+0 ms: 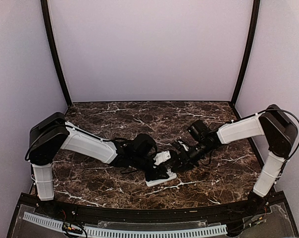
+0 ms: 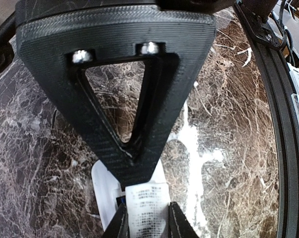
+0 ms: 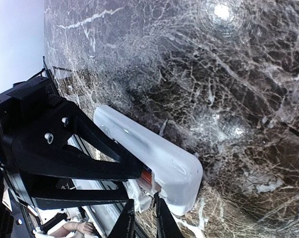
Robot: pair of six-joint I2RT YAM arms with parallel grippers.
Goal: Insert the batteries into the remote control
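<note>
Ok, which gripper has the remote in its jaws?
The left gripper: its wrist view shows the printed label of the remote control pinched between its jaws. The right gripper has narrow jaws just beside it.

A dark brown desk [image 1: 115, 119] with white veins is seen. Pale walls [image 1: 149, 49] are set behind it and at its sides. Black poles [image 1: 56, 54] are stood at the desk's far corners. A white slotted strip [image 1: 154, 232] is laid along its near edge.
</note>
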